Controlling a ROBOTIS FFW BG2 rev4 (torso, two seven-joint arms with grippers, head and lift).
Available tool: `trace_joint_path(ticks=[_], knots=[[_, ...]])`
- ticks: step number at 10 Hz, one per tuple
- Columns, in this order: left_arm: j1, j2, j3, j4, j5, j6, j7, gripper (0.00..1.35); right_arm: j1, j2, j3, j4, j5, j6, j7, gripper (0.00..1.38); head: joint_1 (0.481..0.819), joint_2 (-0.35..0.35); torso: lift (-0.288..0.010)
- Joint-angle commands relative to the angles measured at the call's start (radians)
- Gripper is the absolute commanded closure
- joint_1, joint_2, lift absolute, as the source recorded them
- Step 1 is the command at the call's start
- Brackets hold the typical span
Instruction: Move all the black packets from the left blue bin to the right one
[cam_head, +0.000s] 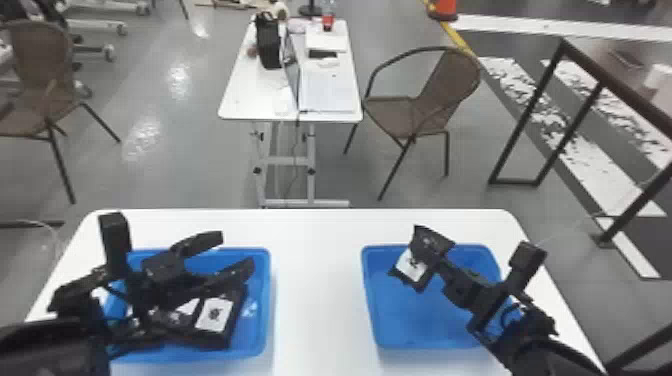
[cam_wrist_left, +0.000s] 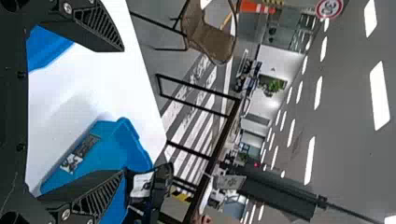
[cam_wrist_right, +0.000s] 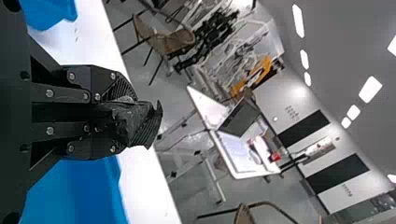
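Your left claw (cam_head: 236, 251) is gaping, likely to grasp. Your right claw (cam_wrist_right: 141, 121) is clamping 1 packet (cam_head: 412, 266), likely for the right bin (cam_head: 405, 322).

Brown chair (cam_head: 449, 77) beside white table (cam_head: 240, 102), open laptop (cam_wrist_right: 240, 117), orange cone (cam_head: 444, 9)

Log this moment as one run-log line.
Right claw: shut on black packet, above right blue bin | Left claw: open, above left blue bin | Left blue bin: more packets inside | Transfer: unfinished
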Motion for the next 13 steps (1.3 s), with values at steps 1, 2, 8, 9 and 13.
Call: trace_joint_path(ticks=[1, 2, 8, 9, 13], knots=[[0.035, 0.002, 0.050, -0.034, 0.002, 0.008, 0.004, 0.00, -0.039, -0.037, -0.008, 0.116, 0.021, 0.004, 0.000, 1.25, 0.695, -0.103, 0.000], [0.044, 0.003, 0.070, -0.047, -0.001, 0.006, 0.006, 0.09, -0.063, -0.047, -0.015, 0.173, 0.046, 0.004, 0.000, 1.22, 0.695, -0.104, 0.000], [0.094, -0.030, 0.167, -0.123, -0.188, 0.109, 0.084, 0.13, 0.038, 0.018, -0.103, -0.146, 0.153, 0.021, -0.106, 0.23, 0.695, -0.119, 0.000], [0.088, -0.030, 0.178, -0.130, -0.257, 0.149, 0.096, 0.13, 0.076, 0.035, -0.101, -0.235, 0.124, 0.015, -0.106, 0.28, 0.695, -0.105, 0.000], [0.068, -0.030, 0.173, -0.144, -0.504, 0.368, 0.161, 0.13, 0.146, 0.050, -0.077, -0.407, 0.029, 0.015, -0.103, 0.29, 0.695, 0.003, 0.000]])
